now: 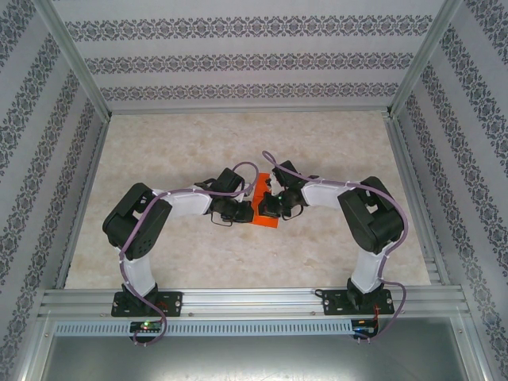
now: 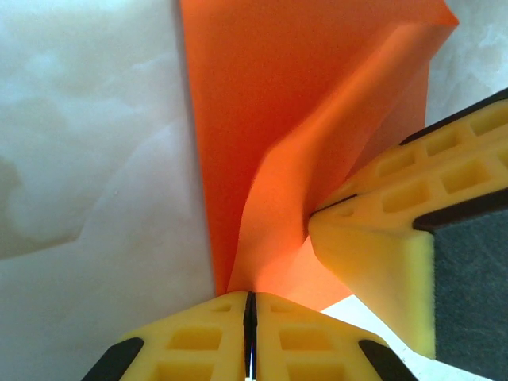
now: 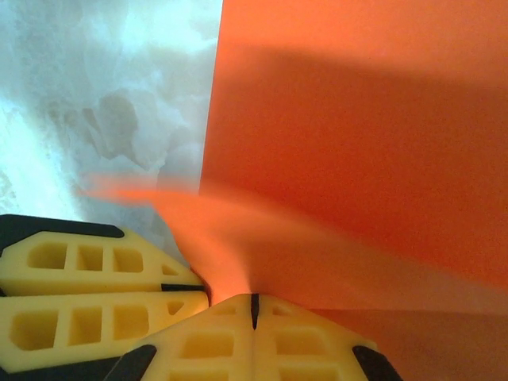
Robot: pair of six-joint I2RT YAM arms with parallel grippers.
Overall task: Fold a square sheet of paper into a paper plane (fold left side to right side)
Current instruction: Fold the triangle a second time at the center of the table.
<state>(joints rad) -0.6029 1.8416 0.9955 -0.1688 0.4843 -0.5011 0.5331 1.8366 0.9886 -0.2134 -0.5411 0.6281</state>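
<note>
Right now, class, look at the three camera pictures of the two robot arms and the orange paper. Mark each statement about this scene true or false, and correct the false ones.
1. The left pincer stands wide open. False: it is shut on the sheet of paper.
2. The right pincer is pinching the paper as well. True.
3. The paper lies entirely flat on the table. False: the pinched part curves up off the surface.
4. The two pincers are working close together, near the middle of the table. True.
</note>
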